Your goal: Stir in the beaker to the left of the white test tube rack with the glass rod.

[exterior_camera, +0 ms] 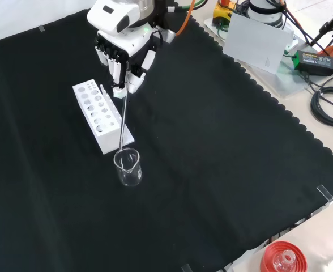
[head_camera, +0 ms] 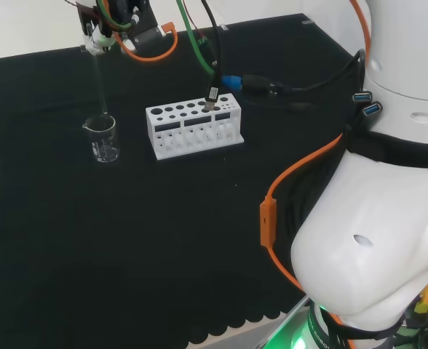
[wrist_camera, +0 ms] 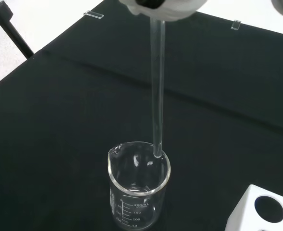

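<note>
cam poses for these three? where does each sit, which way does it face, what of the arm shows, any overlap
Head view: behind and above the arm's base, facing over the white links at the bench; hand top left.
Front view: opposite side, looking down on the cloth; hand enters from the top.
Wrist view: at the wrist, facing down the glass rod; blurred white hand.
Shared: all show the beaker and test tube rack.

- The white arm (head_camera: 367, 247) reaches far out over the bench.
- The hand (exterior_camera: 124, 54) points downward, fingers (exterior_camera: 116, 71) curled together in a pinch.
</note>
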Tool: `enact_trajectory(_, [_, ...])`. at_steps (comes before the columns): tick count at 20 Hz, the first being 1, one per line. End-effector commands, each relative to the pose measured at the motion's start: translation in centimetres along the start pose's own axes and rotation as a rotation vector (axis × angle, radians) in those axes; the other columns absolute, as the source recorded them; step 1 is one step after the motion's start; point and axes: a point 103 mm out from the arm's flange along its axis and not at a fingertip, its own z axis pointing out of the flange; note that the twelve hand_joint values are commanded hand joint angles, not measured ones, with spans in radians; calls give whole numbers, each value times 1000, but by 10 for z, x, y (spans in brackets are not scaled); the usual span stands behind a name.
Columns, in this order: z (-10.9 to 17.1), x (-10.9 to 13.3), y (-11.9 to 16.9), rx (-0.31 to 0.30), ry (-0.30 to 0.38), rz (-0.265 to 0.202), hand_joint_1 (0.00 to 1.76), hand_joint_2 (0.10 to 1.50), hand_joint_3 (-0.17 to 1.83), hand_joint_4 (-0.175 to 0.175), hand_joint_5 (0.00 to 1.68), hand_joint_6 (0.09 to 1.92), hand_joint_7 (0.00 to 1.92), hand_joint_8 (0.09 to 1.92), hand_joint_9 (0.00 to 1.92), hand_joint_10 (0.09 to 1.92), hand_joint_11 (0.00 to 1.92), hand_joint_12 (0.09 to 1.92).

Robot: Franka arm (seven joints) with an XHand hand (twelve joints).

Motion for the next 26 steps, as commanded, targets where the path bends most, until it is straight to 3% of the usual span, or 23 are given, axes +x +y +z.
enact_trajectory(1, [6,-3,6,6,5,1,1331,1020,-175,-175,1504,87,1511,145,1920,156,1661,655])
enact_trajectory(14, [46,-10,17,48,20,8,1331,1019,-175,-175,1504,87,1513,140,1920,160,1663,656])
enact_trajectory(26, [73,13,22,107,24,-26,1331,1019,-175,-175,1505,87,1515,135,1920,164,1663,658])
